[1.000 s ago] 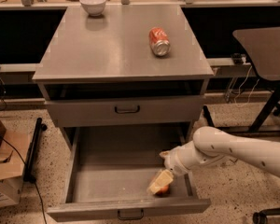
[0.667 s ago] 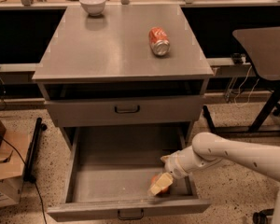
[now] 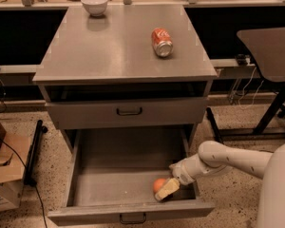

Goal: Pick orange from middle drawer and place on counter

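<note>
The middle drawer [image 3: 109, 175] stands pulled fully open at the foot of the grey cabinet, its dark bar handle [image 3: 133, 218] facing the camera. The orange [image 3: 158, 184] lies on the drawer floor, in the front right corner area, near the front wall. The white arm [image 3: 228, 160] enters from the right, over the drawer's right side wall, and the gripper [image 3: 165, 192] is down inside the drawer, against the right side of the orange. The jaws are still wide open, not clenched on the fruit. The drawer above [image 3: 129, 111] is closed. On the counter [image 3: 109, 51], a red soda can [image 3: 162, 42] lies on its side right of centre, and a white bowl [image 3: 94, 4] stands upright at the rear edge, well apart from the can. A dark side table [image 3: 270, 51] stands right of the cabinet.
</note>
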`<state>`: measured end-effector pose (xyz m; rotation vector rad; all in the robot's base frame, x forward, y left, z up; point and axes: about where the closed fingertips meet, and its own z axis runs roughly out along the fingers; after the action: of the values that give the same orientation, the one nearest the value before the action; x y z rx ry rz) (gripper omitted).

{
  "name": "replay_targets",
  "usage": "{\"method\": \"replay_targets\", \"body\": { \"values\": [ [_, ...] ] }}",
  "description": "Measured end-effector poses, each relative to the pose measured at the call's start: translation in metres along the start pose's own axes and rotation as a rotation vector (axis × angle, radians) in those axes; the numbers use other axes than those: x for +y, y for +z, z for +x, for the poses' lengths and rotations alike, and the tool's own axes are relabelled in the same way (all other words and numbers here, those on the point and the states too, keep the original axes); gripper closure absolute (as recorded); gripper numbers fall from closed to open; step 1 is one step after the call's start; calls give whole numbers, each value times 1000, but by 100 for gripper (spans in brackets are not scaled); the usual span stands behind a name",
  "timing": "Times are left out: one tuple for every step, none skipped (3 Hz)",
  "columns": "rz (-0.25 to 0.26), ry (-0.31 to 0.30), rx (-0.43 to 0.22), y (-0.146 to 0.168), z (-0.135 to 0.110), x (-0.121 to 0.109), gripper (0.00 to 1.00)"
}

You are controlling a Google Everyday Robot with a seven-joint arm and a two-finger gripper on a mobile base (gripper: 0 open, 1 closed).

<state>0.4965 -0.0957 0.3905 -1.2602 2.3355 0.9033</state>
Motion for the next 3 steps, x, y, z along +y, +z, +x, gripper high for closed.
{"method": "replay_targets", "body": {
  "values": [
    [3, 30, -1, 3, 12, -8, 21],
    [-16, 51, -13, 10, 18, -2, 41],
    [-53, 62, -23, 19, 21, 13, 64]
  ]
}}
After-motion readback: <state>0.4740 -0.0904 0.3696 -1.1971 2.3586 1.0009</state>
